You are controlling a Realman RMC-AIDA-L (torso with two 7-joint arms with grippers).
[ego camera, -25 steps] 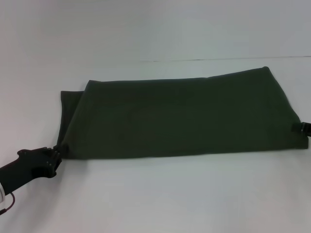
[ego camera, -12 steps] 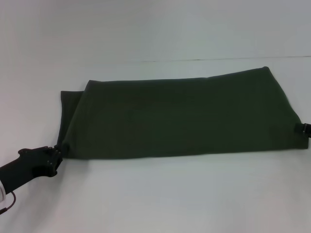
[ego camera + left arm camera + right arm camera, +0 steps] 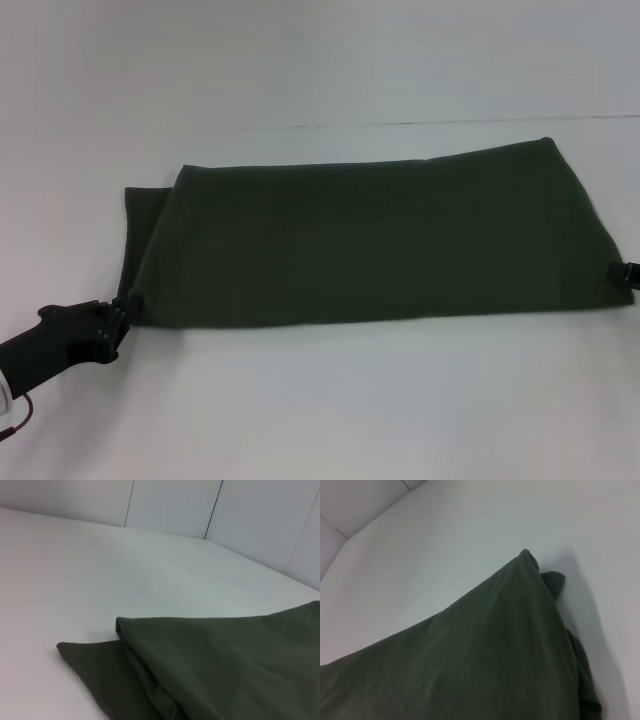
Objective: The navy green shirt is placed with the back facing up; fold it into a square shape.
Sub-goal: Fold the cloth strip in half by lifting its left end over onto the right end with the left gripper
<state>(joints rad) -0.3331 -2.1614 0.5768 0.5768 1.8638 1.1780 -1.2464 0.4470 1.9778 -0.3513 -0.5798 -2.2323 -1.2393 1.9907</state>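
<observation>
Navy green shirt [image 3: 370, 240]: lies flat on the white table [image 3: 330, 410] as a long band folded lengthwise, running from the robot's left to its right across the middle of the head view; only plain dark cloth shows on top.
Shirt, left end: a lower layer sticks out past the upper fold at the far left corner; the left wrist view shows that same flap [image 3: 95, 665] lying flat under the thicker folded edge.
Shirt, right end: reaches almost to the picture's right border in the head view; in the right wrist view the cloth [image 3: 485, 655] comes to a raised corner with a smaller fold tucked behind it.
Shirt against the jaws: each near corner of the band meets a gripper tip, one at either end, with the whole width of the cloth stretched between them.
Left gripper [image 3: 118, 310]: low at the near left corner of the shirt, its black tip touching the hem; whether the jaws pinch the cloth or stand spread, I cannot tell.
Right gripper [image 3: 627, 270]: only a small black part shows at the right border, touching the shirt's near right corner; jaw state cannot be told.
Table: white, bare around the shirt, with pale wall panels [image 3: 175, 505] behind it.
</observation>
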